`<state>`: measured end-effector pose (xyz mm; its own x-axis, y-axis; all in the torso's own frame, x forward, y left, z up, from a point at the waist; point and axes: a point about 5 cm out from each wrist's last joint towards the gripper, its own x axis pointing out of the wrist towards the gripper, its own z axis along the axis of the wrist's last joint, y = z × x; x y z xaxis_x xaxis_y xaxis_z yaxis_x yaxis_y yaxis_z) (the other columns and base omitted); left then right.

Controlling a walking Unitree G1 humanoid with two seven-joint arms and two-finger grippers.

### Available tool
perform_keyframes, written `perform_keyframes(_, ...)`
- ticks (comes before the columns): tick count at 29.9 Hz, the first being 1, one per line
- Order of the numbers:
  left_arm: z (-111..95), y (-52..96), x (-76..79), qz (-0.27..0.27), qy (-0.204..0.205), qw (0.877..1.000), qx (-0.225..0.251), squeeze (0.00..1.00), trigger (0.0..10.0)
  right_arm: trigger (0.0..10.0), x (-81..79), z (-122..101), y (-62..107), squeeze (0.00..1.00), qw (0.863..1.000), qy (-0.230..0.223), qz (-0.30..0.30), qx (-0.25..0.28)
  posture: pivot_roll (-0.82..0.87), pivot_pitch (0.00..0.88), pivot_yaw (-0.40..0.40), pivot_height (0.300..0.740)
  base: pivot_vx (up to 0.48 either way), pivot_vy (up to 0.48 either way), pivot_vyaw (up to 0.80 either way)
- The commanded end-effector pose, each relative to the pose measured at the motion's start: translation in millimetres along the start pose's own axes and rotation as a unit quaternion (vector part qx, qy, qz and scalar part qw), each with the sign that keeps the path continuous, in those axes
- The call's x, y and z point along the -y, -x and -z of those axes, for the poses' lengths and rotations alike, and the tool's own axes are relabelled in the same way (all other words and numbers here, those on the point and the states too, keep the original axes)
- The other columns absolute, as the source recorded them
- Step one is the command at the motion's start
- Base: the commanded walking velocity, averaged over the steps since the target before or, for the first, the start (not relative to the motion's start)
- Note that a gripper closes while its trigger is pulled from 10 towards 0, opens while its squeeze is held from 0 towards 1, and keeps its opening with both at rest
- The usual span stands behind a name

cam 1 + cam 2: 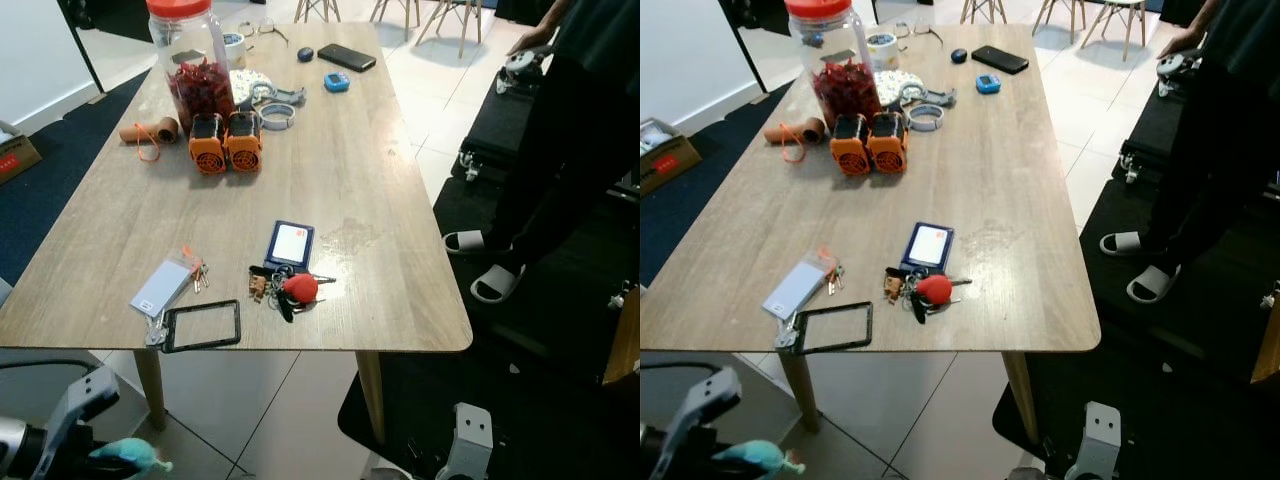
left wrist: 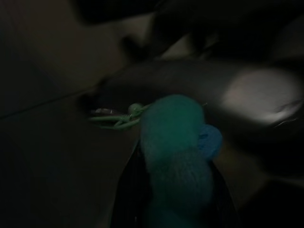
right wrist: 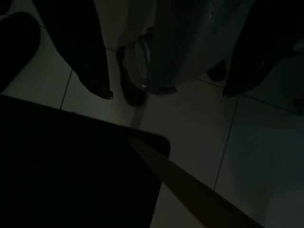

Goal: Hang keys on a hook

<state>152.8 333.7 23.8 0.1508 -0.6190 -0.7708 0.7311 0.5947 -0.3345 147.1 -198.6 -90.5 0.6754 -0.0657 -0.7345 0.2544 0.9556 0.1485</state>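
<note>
Low in the left corner of the head view, the left gripper point(image 1: 100, 455) is closed on a fuzzy teal keychain point(image 2: 173, 152) with small keys point(image 2: 116, 118) dangling beside it. Above, near the wooden table point(image 1: 400, 200)'s front edge, lie another red-tagged key bunch point(image 1: 290, 288) and card holders. Right gripper point(image 3: 166, 92) hangs spread over floor tiles.

A person point(image 1: 575, 120) stands cropped at the frame's edge; the teal plush point(image 2: 178, 156) blurs in darkness, its keys indistinct.
</note>
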Motion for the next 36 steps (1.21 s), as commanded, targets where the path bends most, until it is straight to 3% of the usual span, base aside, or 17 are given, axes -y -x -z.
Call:
perform_keyframes(1, 9, -19.7, 1.3, -0.042, -0.010, 0.999, -0.016, 0.00, 2.7, 10.0, 1.7, 6, 2.0, 0.00, 1.000, -0.006, 0.004, -0.010, 0.03, 0.026, 0.024, 0.740, 0.000, 0.000, 0.00)
perform_keyframes(2, 18, -32.4, -0.1, -0.085, 0.002, 0.995, -0.050, 0.00, 7.5, 10.0, 1.7, 6, 2.0, 0.00, 1.000, -0.005, 0.004, -0.010, 0.03, 0.026, 0.024, 0.740, 0.000, 0.000, 0.00)
perform_keyframes(3, 18, -32.4, -0.1, -0.085, 0.002, 0.995, -0.050, 0.00, 7.5, 10.0, 1.7, 6, 2.0, 0.00, 1.000, -0.005, 0.004, -0.010, 0.03, 0.026, 0.024, 0.740, 0.000, 0.000, 0.00)
perform_keyframes(4, 23, -42.2, 0.0, -0.116, -0.004, 0.990, -0.078, 0.00, 8.2, 10.0, 1.8, 5, 2.0, 0.00, 1.000, -0.003, 0.004, -0.010, 0.03, 0.023, 0.019, 0.740, 0.000, 0.000, 0.00)
perform_keyframes(5, 25, -59.4, 0.8, -0.161, -0.020, 0.982, -0.092, 0.00, 10.0, 10.0, 1.8, 5, 1.8, 0.00, 1.000, 0.000, 0.003, -0.010, 0.03, 0.023, 0.016, 0.740, 0.000, 0.000, 0.00)
perform_keyframes(6, 25, -59.4, 0.8, -0.161, -0.020, 0.982, -0.092, 0.00, 10.0, 10.0, 1.8, 5, 1.8, 0.00, 1.000, 0.000, 0.003, -0.010, 0.03, 0.023, 0.016, 0.740, 0.000, 0.000, 0.00)
perform_keyframes(10, 15, -83.7, -0.4, -0.245, -0.004, 0.969, -0.041, 0.00, 10.0, 10.0, 0.9, 5, 1.4, 0.00, 1.000, 0.000, 0.003, -0.011, 0.03, 0.024, 0.016, 0.740, 0.000, 0.000, 0.00)
perform_keyframes(12, 14, -85.8, -0.5, -0.253, 0.000, 0.967, -0.035, 0.00, 10.0, 10.0, 0.7, 5, 1.3, 0.00, 1.000, 0.000, 0.002, -0.011, 0.03, 0.024, 0.016, 0.740, 0.000, 0.000, 0.00)
perform_keyframes(16, -2, -111.2, 3.0, -0.291, 0.128, 0.945, 0.072, 0.00, 10.0, 10.0, -1.4, 8, 1.3, 0.00, 1.000, -0.003, 0.003, -0.021, 0.04, 0.032, 0.014, 0.740, 0.000, 0.000, 0.00)
perform_keyframes(23, -11, -127.0, 7.2, -0.299, 0.154, 0.937, 0.093, 0.00, 10.0, 10.0, -3.7, 14, 2.2, 0.00, 0.999, -0.028, 0.002, -0.041, 0.05, 0.035, 0.015, 0.740, 0.000, 0.000, 0.00)
perform_keyframes(25, -12, -130.0, 8.3, -0.317, 0.174, 0.926, 0.114, 0.00, 10.0, 10.0, -6.1, 24, 3.9, 0.00, 0.995, -0.073, 0.005, -0.070, 0.04, 0.036, 0.024, 0.740, 0.000, 0.000, 0.00)
perform_keyframes(28, -8, -131.1, 9.2, -0.321, 0.192, 0.921, 0.108, 0.00, 10.0, 10.0, -8.0, 29, 5.0, 0.00, 0.991, -0.108, 0.009, -0.083, 0.04, 0.037, 0.028, 0.740, 0.000, 0.000, 0.00)
perform_keyframes(32, -7, -136.7, 12.8, -0.319, 0.169, 0.929, 0.080, 0.00, 10.0, 10.0, -9.6, 30, 5.4, 0.00, 0.993, -0.087, 0.014, -0.081, 0.05, 0.040, 0.033, 0.740, 0.000, 0.000, 0.00)
perform_keyframes(36, -12, -143.2, 15.6, -0.314, 0.164, 0.931, 0.083, 0.00, 10.0, 10.0, -10.6, 30, 5.4, 0.00, 0.993, -0.084, 0.012, -0.077, 0.04, 0.045, 0.040, 0.740, 0.000, 0.000, 0.00)
